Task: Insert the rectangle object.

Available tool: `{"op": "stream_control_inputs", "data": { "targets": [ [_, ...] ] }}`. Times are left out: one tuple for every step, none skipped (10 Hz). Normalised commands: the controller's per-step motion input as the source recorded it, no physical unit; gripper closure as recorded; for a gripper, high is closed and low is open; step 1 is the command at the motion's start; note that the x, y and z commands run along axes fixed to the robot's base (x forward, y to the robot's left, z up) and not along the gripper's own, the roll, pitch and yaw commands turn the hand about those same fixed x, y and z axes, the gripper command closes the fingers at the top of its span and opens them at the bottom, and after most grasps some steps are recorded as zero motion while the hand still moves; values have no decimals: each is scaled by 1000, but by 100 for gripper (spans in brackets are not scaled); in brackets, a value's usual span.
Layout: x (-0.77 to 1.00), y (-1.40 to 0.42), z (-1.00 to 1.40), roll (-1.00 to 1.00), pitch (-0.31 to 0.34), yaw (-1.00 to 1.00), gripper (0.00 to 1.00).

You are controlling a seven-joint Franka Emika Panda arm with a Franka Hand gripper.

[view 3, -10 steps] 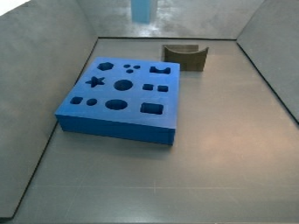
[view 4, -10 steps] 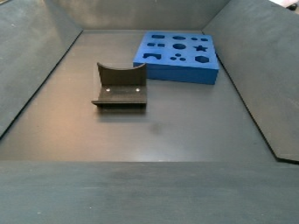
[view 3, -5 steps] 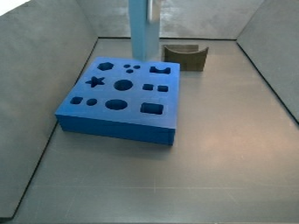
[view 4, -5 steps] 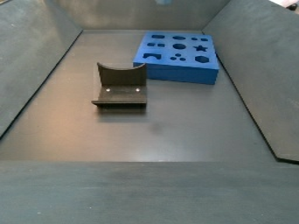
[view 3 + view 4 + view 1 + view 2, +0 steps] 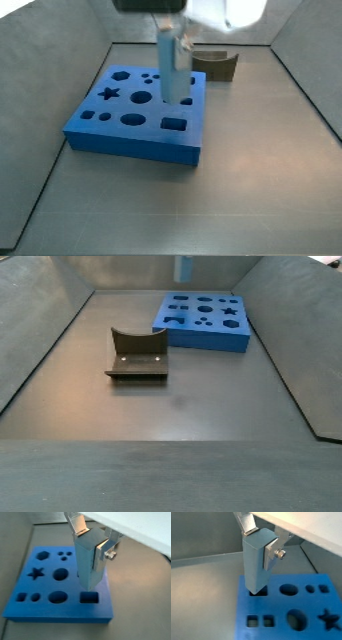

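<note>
Blue board (image 5: 139, 108) sits left of centre on the bench (image 5: 254, 180), unmoved. The rectangle object (image 5: 168, 68) has dropped a lot in the last second: upright, lower end still in the air well above the board, judged not seated yet. Gripper (image 5: 93, 543) is clamped on its upper part, descent far from over. Olive block (image 5: 214, 64) untouched at the back.

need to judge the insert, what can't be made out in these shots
- Gripper: the wrist views show only its fingers, and the side views cut it off at the top edge.
- Olive block: out of both wrist views.
</note>
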Motion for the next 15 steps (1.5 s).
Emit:
{"op": "stream_control_inputs", "data": {
  "targets": [
    [371,-151,-294,0,0,-634,100],
    [274,-83,-180,27,0,-697,100],
    [86,0,-240,73,0,-886,100],
    [0,0,-186,40,0,-1000,100],
    [0,0,-146,34,0,-1000,100],
    [0,0,-131,36,0,-1000,100],
    [0,0,-80,46,0,-1000,100],
    [0,0,-34,54,0,-1000,100],
    [0,0,-11,59,0,-1000,100],
    [0,0,-11,59,0,-1000,100],
    [0,0,-9,91,0,-966,100],
    [220,34,-74,80,20,-483,100],
    [117,51,-174,14,0,-120,100],
    [-6,43,-269,143,0,-91,100],
    [-74,0,-346,4,-27,-51,100]
  ]
}}
